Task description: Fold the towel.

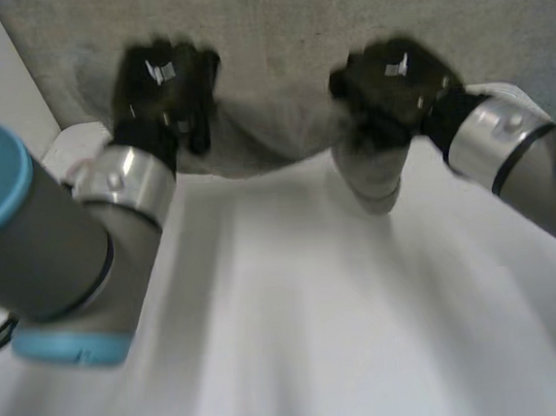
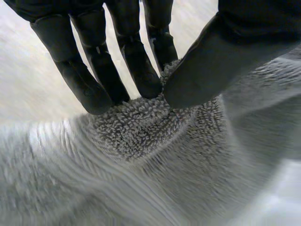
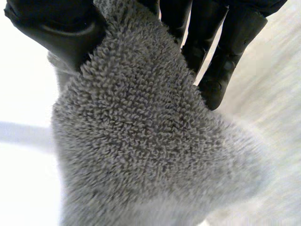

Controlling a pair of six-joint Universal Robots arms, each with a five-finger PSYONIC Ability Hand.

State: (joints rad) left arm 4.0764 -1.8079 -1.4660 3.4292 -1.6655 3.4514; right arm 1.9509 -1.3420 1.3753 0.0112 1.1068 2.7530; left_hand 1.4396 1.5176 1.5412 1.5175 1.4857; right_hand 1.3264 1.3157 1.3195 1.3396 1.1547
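The head view looks down from behind and between the arms (image 1: 37,239) onto the table (image 1: 297,313), the towel (image 1: 339,18) at its far side. Each wrist view looks along its own palm, very close on the towel's loops. All three share the towel's edge, pinched by the left hand (image 1: 162,82) and right hand (image 1: 394,86).

Smooth white table (image 1: 348,338)
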